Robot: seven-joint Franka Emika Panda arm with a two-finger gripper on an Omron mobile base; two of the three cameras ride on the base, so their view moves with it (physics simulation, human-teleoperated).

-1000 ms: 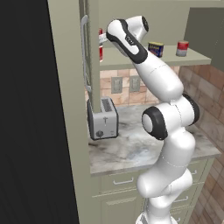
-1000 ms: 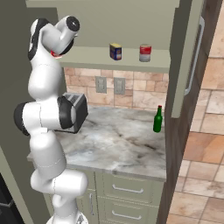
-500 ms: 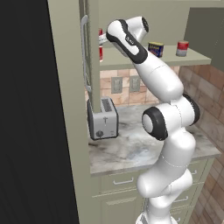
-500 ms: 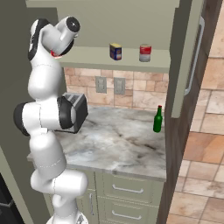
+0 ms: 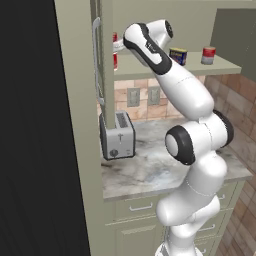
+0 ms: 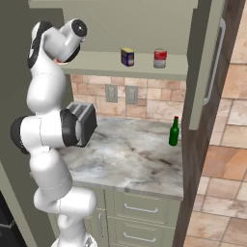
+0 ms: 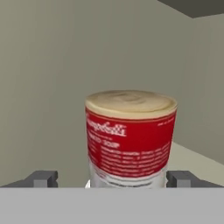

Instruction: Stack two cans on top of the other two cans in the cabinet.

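Observation:
A red can with a white band (image 7: 130, 138) stands upright right in front of my hand, between my two fingertips (image 7: 41, 178), which stand apart on either side without touching it. My gripper (image 5: 120, 46) is open at the left end of the cabinet shelf (image 5: 150, 70), where red can parts (image 5: 115, 59) show behind the door edge. What the red can rests on is hidden. Farther right on the shelf stand the squat dark blue tin (image 5: 178, 55) (image 6: 127, 56) and a red-topped grey can (image 5: 208, 55) (image 6: 159, 58).
The open cabinet door with its silver bar handle (image 5: 97, 60) hangs just left of my hand. A toaster (image 5: 117, 142) sits on the marble counter (image 6: 130, 159) below. A green bottle (image 6: 173, 132) stands at the counter's right, beside the other open door (image 6: 212, 62).
My jaws are wide apart, on either side of the red can. The arm has barely moved, and the blue tin and the grey can stand as before.

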